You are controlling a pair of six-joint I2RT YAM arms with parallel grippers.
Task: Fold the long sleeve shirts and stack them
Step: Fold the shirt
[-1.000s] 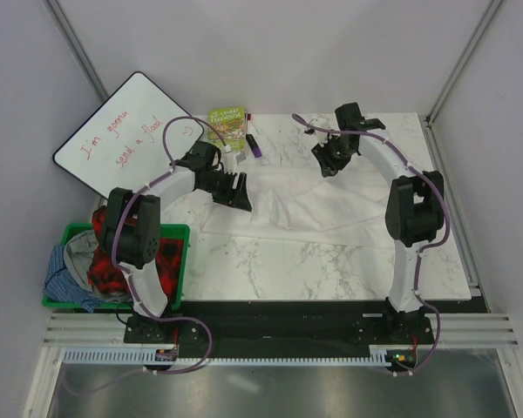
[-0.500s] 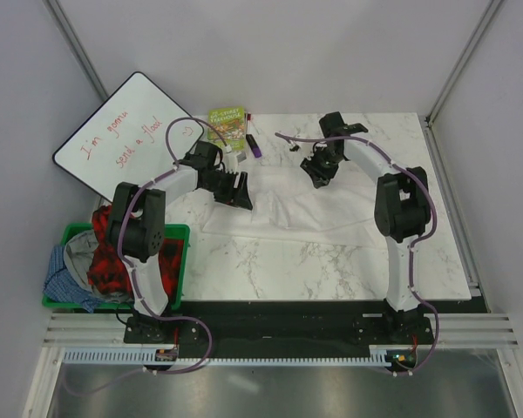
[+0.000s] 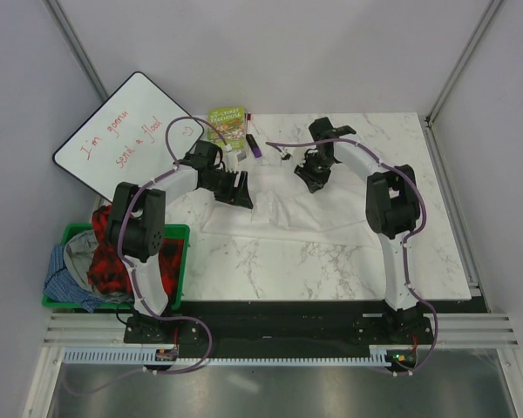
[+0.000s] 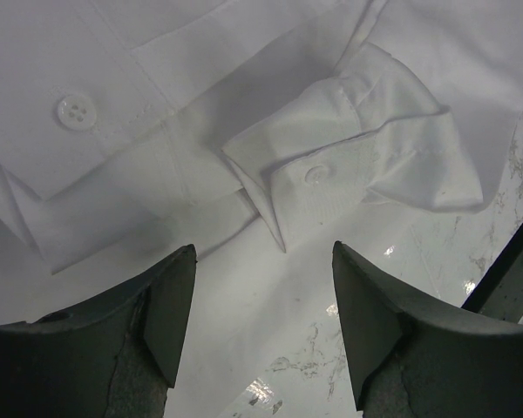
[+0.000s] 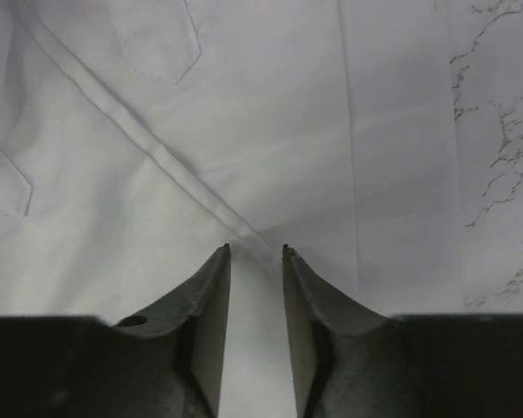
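A white long sleeve shirt (image 3: 305,209) lies spread flat on the marble table (image 3: 331,270). My left gripper (image 3: 241,193) hangs over the shirt's left edge. In the left wrist view it (image 4: 261,252) stands open, with a buttoned sleeve cuff (image 4: 349,148) just ahead of the fingertips and nothing between them. My right gripper (image 3: 312,178) is low over the middle of the shirt. In the right wrist view it (image 5: 255,250) shows a narrow gap, its tips at a diagonal seam (image 5: 157,148) of the white cloth (image 5: 270,104).
A whiteboard (image 3: 126,131) leans at the far left. A green book (image 3: 227,122) and a purple marker (image 3: 254,145) lie at the table's back. A green bin (image 3: 179,233) with several crumpled clothes sits left of the table.
The right arm has swung left and come down toward the middle of the shirt. The left arm has hardly moved.
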